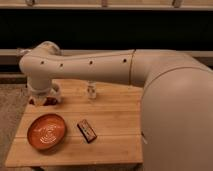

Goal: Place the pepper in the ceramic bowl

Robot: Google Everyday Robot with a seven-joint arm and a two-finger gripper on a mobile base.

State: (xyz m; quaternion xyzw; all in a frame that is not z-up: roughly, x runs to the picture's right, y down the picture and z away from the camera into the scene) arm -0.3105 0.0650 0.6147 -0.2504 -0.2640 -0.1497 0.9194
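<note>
The ceramic bowl (46,131) is a wide orange-brown dish with pale swirls, resting at the front left of the wooden table. It holds nothing. At the table's back left corner, my gripper (44,96) hangs high at the end of the big white arm. Just under it a bit of dark red shows, the pepper (50,101); most of it is covered by the gripper. Whether the gripper touches or holds the pepper I cannot make out. The gripper is well behind the bowl.
A white mug (56,92) stands below the gripper, partly hidden by it. A small pale shaker bottle (91,90) stands at the back middle. A dark flat packet (86,130) lies to the right of the bowl. The wooden table (115,125) ends close on the left.
</note>
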